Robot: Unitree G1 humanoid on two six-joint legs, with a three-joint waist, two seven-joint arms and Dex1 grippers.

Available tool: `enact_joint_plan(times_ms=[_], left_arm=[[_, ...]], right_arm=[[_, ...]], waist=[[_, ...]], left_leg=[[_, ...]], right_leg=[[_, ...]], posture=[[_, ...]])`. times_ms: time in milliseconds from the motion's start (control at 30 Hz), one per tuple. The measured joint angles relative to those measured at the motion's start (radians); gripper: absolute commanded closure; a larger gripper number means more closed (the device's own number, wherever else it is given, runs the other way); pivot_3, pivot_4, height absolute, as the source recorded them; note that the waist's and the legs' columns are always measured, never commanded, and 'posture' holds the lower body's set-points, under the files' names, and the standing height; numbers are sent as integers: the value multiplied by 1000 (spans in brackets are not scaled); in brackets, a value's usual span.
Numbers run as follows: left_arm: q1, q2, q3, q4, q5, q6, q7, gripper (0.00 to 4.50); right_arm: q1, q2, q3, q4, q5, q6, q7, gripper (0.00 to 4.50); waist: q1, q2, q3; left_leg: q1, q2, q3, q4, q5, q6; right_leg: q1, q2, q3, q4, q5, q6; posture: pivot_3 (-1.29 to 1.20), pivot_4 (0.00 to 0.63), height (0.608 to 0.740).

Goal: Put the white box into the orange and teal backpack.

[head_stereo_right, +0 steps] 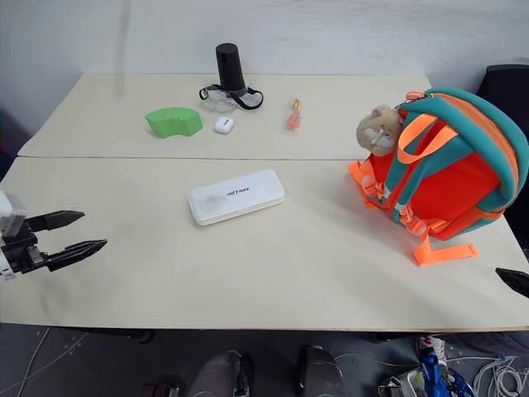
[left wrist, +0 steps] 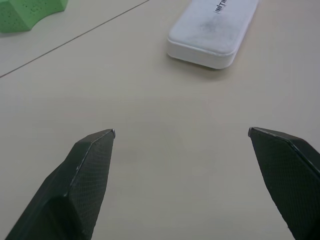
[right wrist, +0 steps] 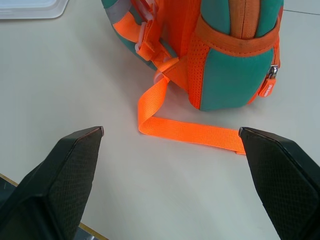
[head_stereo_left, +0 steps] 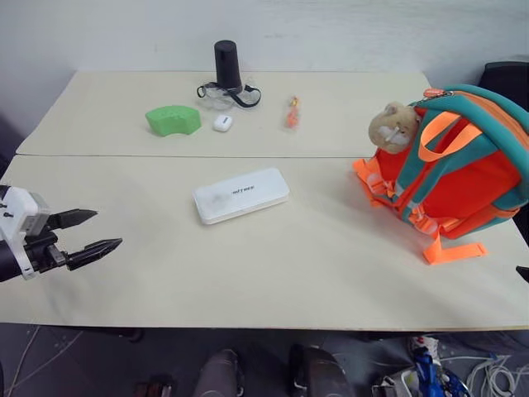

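Here, two grippers of black, cross-hatched tapered fingers, both spread wide and grasping nothing: left gripper (head_stereo_left: pixel 89 232) hovering over the near left of the matte cream table (head_stereo_left: pixel 314 273), right gripper (right wrist: pixel 170 132) just short of a flat orange webbing strap (right wrist: pixel 192 131). Beyond the left one, one flat white box (head_stereo_left: pixel 240 195) with rounded corners and dark lettering, lying mid-table, well apart. At the right side, one orange and teal backpack (head_stereo_left: pixel 463 165), bearing one tan plush toy (head_stereo_left: pixel 392 126). Farther back: one curved green block (head_stereo_left: pixel 173 120), one black cylinder (head_stereo_left: pixel 226 64), one pair of clear goggles (head_stereo_left: pixel 228 97), one small white case (head_stereo_left: pixel 222 123).
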Motion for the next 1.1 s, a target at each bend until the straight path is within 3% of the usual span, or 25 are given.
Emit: enact_joint_plan(times_ms=[600,733,833,967,1067,1100], left_arm=[[-7,-3,-25,-24,3,33,61,0],[-62,-21,-56,-46,3,59,119,0],[-90,-47,-77,-75,3,78,165,595],[-108,-97,-142,-116,45,90,263,1816],[-150,-182,-223,-126,87,100,362,2779],[-152,-203,-247,-130,102,100,388,3108]], right_arm=[[9,50,26,-86,-12,-2,-27,46],[44,85,44,-287,47,55,-25,946],[46,106,80,-421,96,90,-40,1930],[-35,171,246,-601,130,110,-147,3318],[-212,296,510,-664,50,80,-303,4405],[-258,329,590,-663,7,77,-357,4500]], waist=[[-14,1,0],[-15,1,0],[-18,1,0],[-23,0,0],[-22,-2,0],[-21,-2,1]], left_leg=[[0,0,0,0,0,-1],[0,0,0,1,1,-1],[1,0,0,1,1,-1],[2,0,1,1,2,-3],[3,-1,1,3,4,-5],[2,-2,1,3,5,-7]], right_leg=[[0,0,0,1,0,0],[0,0,0,2,0,1],[0,0,1,4,0,1],[0,0,1,5,0,1],[0,0,1,8,0,0],[0,0,2,9,0,0]], posture=[[0,150,740],[0,150,740],[0,150,740],[0,150,740],[0,150,740],[0,150,740]])
